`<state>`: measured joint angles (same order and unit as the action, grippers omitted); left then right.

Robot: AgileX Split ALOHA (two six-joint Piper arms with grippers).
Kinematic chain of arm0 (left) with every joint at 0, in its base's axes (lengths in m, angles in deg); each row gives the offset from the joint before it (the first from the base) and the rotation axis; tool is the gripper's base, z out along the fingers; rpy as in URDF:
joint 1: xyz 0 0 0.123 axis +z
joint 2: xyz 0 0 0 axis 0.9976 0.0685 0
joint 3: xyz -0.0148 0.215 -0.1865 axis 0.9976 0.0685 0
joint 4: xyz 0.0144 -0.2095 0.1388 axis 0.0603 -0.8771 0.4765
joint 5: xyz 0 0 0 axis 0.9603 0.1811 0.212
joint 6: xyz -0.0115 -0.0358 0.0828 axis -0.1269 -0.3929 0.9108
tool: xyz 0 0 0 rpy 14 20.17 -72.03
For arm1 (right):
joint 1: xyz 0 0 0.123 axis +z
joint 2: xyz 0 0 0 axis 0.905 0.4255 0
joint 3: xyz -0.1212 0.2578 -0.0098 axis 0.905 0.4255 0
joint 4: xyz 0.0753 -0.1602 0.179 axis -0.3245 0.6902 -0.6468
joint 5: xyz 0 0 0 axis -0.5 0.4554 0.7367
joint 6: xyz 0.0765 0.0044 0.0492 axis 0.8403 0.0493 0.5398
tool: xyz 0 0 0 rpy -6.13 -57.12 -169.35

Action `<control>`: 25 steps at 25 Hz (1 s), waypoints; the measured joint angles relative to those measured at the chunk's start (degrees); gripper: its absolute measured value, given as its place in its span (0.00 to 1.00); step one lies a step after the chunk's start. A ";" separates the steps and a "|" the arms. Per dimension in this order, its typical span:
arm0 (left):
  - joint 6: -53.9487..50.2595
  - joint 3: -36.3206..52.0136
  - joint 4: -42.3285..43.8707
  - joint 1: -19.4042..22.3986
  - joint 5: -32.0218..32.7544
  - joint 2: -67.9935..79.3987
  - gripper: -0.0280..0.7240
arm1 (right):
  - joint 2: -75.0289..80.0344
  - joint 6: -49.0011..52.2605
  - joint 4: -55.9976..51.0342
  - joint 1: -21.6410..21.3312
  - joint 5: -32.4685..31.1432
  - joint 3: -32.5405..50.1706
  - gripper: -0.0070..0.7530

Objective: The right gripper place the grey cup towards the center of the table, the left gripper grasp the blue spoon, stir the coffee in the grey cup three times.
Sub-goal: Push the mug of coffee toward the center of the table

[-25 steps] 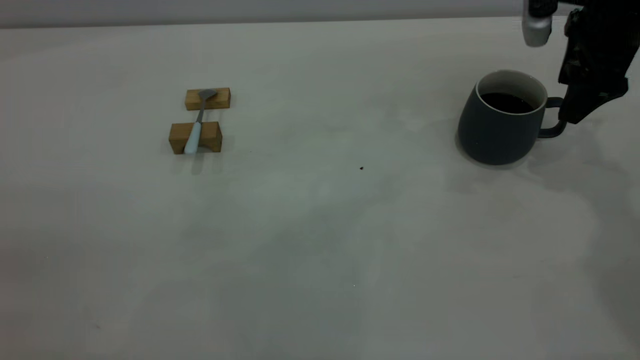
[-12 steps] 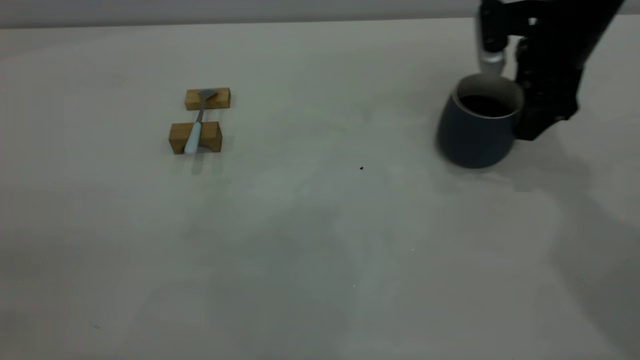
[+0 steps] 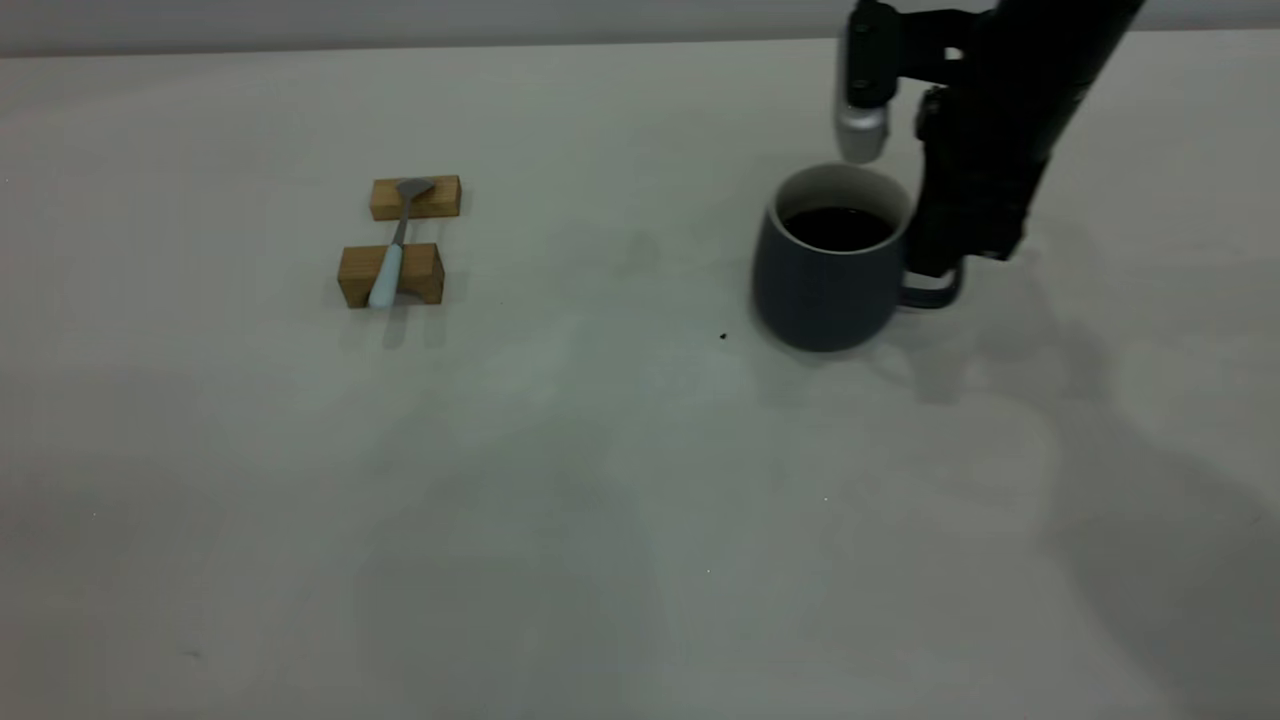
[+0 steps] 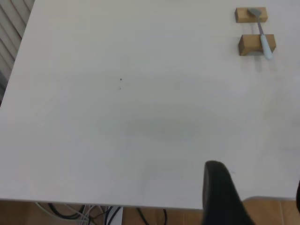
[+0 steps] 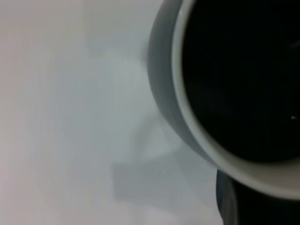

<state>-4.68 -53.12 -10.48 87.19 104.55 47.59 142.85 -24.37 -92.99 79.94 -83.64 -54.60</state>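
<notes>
From outside, the right gripper clasps the grey cup by its handle, right of the table centre, nearer than before. The left wrist alone shows the left gripper, state unclear, far from the blue spoon across two wooden blocks. The right wrist shows the coffee.
</notes>
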 joint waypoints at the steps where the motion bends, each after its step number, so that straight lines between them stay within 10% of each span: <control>1: 0.00 0.00 0.00 0.00 0.00 0.00 0.65 | 0.02 0.00 -0.83 0.76 0.68 0.00 0.24; 19: 0.00 0.00 0.00 0.00 0.00 0.00 0.65 | 0.96 0.44 -14.30 7.82 7.85 0.10 0.24; 25: 0.00 0.00 0.00 0.00 0.00 0.00 0.65 | 0.71 1.12 -15.38 7.82 8.06 0.10 0.39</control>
<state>-4.68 -53.12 -10.48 87.19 104.55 47.59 143.55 -23.25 -108.36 87.76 -75.58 -54.50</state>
